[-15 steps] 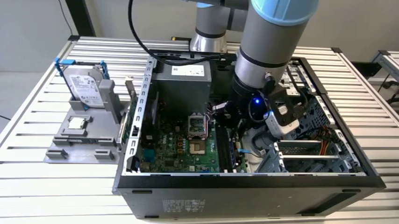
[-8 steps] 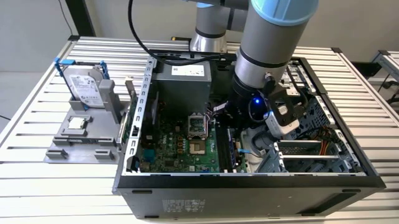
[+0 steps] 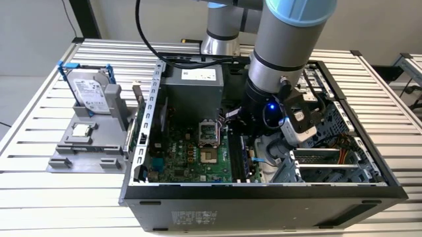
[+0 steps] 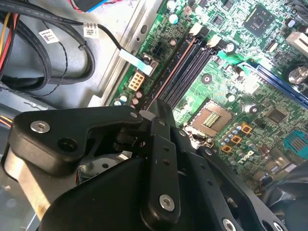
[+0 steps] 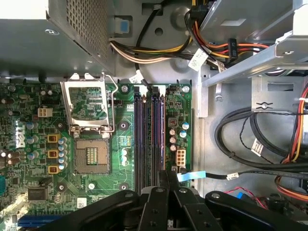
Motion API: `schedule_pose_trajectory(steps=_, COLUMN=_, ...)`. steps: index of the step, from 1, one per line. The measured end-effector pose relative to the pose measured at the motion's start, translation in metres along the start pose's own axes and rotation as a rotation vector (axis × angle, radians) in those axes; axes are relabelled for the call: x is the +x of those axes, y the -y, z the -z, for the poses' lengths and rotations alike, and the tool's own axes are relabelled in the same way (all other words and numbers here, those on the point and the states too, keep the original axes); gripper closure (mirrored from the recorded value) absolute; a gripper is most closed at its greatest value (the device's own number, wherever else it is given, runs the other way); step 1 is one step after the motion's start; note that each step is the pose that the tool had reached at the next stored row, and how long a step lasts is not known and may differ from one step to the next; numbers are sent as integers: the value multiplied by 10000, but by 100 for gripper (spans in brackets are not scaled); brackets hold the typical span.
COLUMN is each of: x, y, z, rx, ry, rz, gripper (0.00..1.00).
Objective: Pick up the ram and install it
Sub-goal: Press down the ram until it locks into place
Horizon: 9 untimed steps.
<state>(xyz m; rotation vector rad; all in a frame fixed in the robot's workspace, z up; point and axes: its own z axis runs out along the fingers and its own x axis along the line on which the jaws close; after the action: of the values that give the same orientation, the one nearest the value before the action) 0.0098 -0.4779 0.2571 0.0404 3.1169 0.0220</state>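
Note:
The ram (image 5: 152, 139) is a thin dark stick seen edge-on, with a coppery edge. It stands in one of the long memory slots of the green motherboard (image 5: 29, 120), beside the open processor socket (image 5: 91, 156). In the second wrist view the ram (image 4: 173, 71) runs straight into my fingertips. My gripper (image 5: 166, 177) is shut on the ram's near end, its black fingers pressed close together. In the exterior view the gripper (image 3: 249, 140) reaches down inside the open computer case (image 3: 264, 197), over the slots.
Bundles of cables (image 5: 250, 139) and a metal drive cage (image 5: 269, 53) crowd the side of the slots. The power supply box (image 3: 197, 79) sits at the back of the case. Outside, at the exterior view's left, a grey fixture (image 3: 86, 148) holds a hard drive (image 3: 91, 94) and a processor chip (image 3: 82, 130).

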Motion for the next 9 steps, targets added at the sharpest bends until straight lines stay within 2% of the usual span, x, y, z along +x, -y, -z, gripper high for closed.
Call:
schedule_pose_trajectory(steps=6, x=0, y=0, z=3, rx=-1, ry=-1, rz=9, gripper=100)
schedule_pose_trajectory(steps=9, x=1, y=0, z=4, rx=-11, ry=-8, rz=499, gripper=100)
